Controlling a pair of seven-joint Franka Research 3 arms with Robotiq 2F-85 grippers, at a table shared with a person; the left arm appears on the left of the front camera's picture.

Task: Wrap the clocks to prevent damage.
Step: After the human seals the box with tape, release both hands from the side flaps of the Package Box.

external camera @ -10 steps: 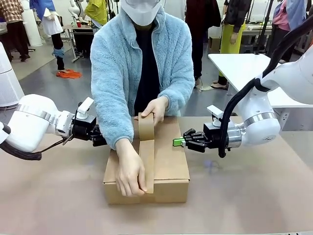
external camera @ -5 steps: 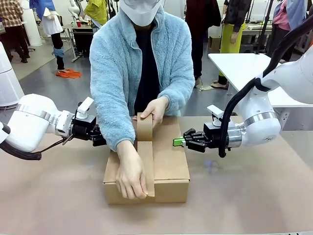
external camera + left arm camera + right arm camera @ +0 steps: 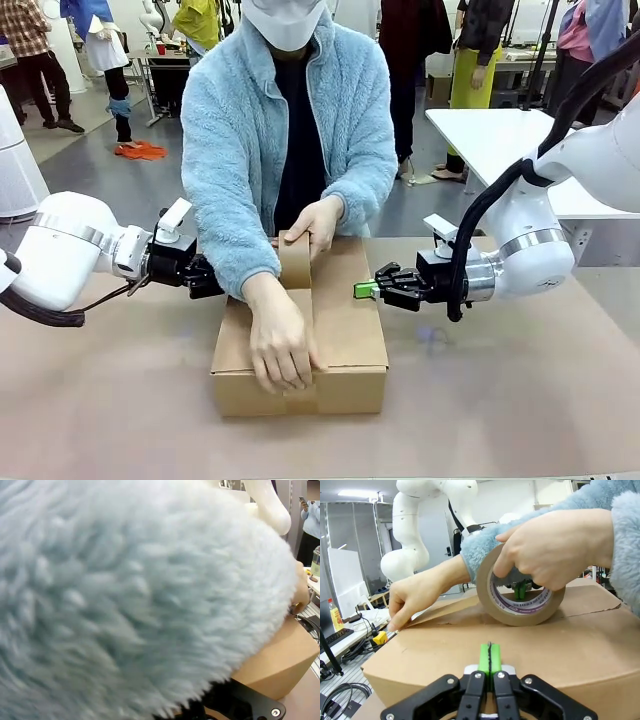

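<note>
The clocks are out of view. A shut cardboard box (image 3: 350,330) lies mid-table, and a person is running brown tape along its lid. One hand (image 3: 320,222) holds the brown tape roll (image 3: 296,258) on the far part of the lid. The other hand (image 3: 282,345) presses the strip over the front edge. My left gripper (image 3: 205,278) is at the box's left side, half hidden behind the fluffy blue sleeve (image 3: 125,590). My right gripper (image 3: 362,290) is shut, its green pads together at the box's (image 3: 560,645) right side (image 3: 490,660). The roll (image 3: 520,607) stands just beyond it.
The brown tabletop (image 3: 520,400) is bare around the box. A white table (image 3: 490,135) stands at the back right. Other people stand farther off in the room. The person's body is close behind the box at the far edge.
The person's near hand has moved slightly right and up at the end of the tape strip and now presses it over the box's front edge. The roll sank slightly. Both arms stayed put.
</note>
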